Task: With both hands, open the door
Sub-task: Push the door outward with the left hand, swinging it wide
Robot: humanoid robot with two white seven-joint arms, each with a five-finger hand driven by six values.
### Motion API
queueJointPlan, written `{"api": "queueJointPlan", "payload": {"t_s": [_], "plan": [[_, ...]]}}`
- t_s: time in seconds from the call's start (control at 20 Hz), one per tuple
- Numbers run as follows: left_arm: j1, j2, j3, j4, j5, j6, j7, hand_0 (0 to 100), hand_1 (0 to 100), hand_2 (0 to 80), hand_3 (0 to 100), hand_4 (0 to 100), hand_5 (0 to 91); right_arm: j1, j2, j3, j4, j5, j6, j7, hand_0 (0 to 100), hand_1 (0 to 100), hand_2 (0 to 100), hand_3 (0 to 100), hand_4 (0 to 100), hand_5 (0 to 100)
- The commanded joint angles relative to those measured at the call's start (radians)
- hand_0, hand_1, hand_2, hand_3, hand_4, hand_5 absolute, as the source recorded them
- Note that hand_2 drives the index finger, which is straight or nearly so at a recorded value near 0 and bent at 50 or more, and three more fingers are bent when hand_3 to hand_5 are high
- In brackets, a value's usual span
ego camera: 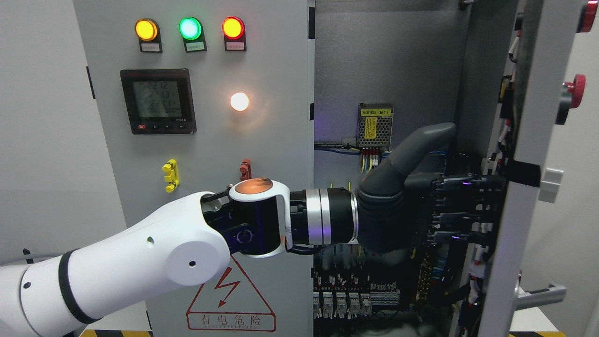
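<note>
The grey electrical cabinet's right door (533, 117) is swung open and shows nearly edge-on at the right. My left arm comes in from the lower left and reaches across the opening. Its dark left hand (484, 206) has straight fingers (456, 201) laid against the door's inner face, with the thumb (430, 138) raised and nothing grasped. The left door (271, 140) is closed, with three indicator lamps, a meter and a lit white lamp on it. My right arm does not show.
Inside the cabinet (383, 65) are a power supply (375, 125), wiring and rows of terminals (355, 299) low down. The open door carries red buttons (572, 96), a white latch (551, 184) and a metal handle (543, 292). A high-voltage warning triangle (230, 299) marks the left door.
</note>
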Motion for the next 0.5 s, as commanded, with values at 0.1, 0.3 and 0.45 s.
{"api": "queueJointPlan", "payload": {"t_s": [0.1, 0.3, 0.45], "plan": [[0.000, -0.142, 0.009, -0.019, -0.002, -0.005, 0.049, 0, 0, 0.0, 0, 0, 0.0, 0.000, 0.000, 0.000, 0.000, 0.000, 0.000, 0.000, 38, 0, 0, 0, 0, 0], [0.000, -0.183, 0.009, -0.016, -0.003, -0.006, 0.107, 0, 0, 0.0, 0, 0, 0.0, 0.000, 0.000, 0.000, 0.000, 0.000, 0.000, 0.000, 38, 0, 0, 0, 0, 0], [0.000, -0.201, 0.015, -0.019, -0.002, -0.008, 0.130, 0, 0, 0.0, 0, 0, 0.0, 0.000, 0.000, 0.000, 0.000, 0.000, 0.000, 0.000, 38, 0, 0, 0, 0, 0]]}}
